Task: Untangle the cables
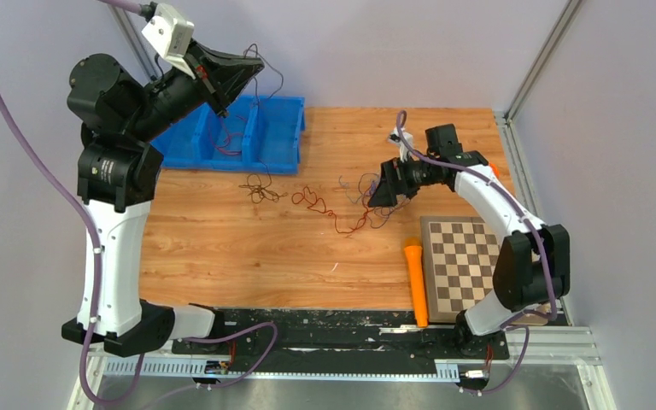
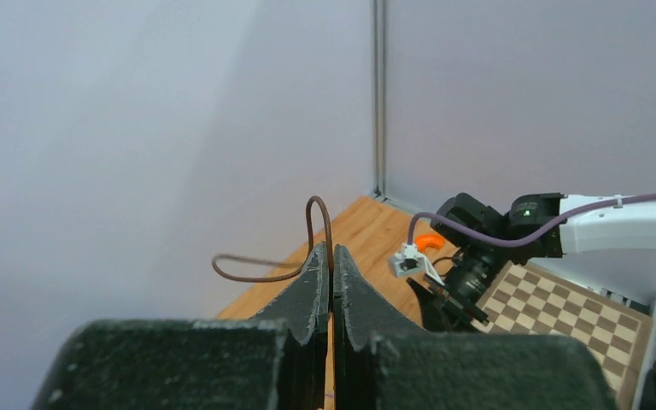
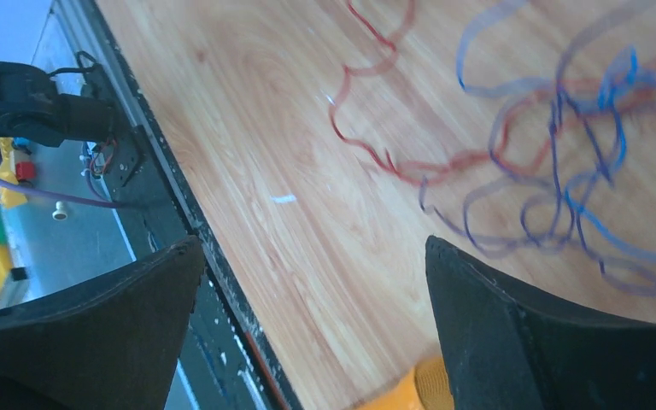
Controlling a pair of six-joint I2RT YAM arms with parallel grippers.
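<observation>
The left pincer is pressed together on a thin brown cable, which loops out past its tips (more of it hangs beneath the pincer, over the blue bin). The right pincer is spread wide, low over the table. A red cable and a bluish-purple tangle lie just ahead of its fingers, touching neither.

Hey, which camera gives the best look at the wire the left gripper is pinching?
The left wrist view: the brownish wire loops up from the shut left gripper, large against the wall. The top view shows only a faint thread there. The right wrist view shows just the loose tangle, not this wire.
</observation>
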